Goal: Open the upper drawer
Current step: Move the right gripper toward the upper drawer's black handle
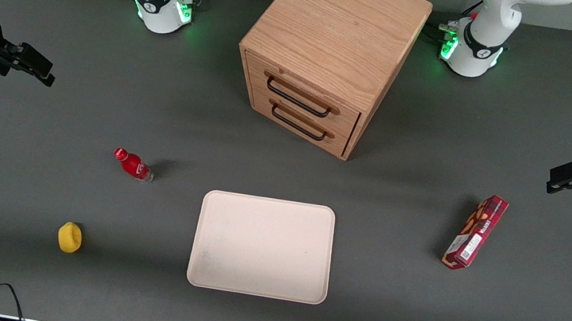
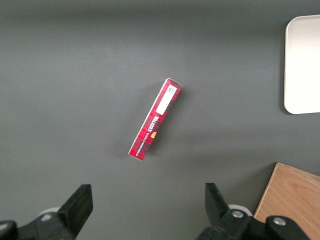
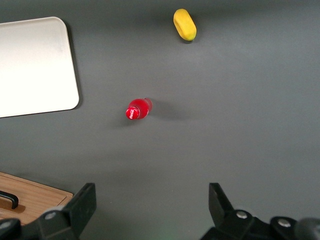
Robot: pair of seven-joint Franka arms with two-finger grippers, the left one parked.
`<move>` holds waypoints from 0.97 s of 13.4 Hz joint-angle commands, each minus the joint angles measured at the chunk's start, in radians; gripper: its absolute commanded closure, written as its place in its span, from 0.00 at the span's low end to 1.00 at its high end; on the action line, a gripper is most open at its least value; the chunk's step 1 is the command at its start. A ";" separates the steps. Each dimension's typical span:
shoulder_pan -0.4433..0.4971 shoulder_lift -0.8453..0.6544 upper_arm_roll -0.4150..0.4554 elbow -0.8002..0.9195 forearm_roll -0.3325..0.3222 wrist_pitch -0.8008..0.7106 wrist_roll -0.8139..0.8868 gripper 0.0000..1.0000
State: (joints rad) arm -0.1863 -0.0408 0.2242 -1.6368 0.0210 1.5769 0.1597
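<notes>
Our hand (image 1: 37, 68) hung wide open above the counter (image 1: 26, 187), well apart from the cabinet (image 1: 334, 46); the upper drawer (image 1: 299, 96) sat shut at its three o'clock. We feared hooking the lower handle (image 1: 298, 123) just beneath by mistake

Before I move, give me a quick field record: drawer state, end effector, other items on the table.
upper drawer: shut, flush with the lower drawer
handle: black bar, untouched
end effector: open, holding nothing, at the working arm's end of the table, apart from the cabinet
tray: nearer the front camera than the cabinet
other items: red bottle on its side, yellow lemon, red box
</notes>
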 commanded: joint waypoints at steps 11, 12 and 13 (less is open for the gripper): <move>0.066 0.146 0.338 0.077 0.165 0.090 -0.167 0.00; 0.085 0.191 0.375 0.095 0.165 0.107 -0.175 0.00; 0.109 0.246 0.408 0.112 0.162 0.129 -0.202 0.00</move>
State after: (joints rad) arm -0.1067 0.0756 0.5839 -1.6073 0.1726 1.6885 0.0250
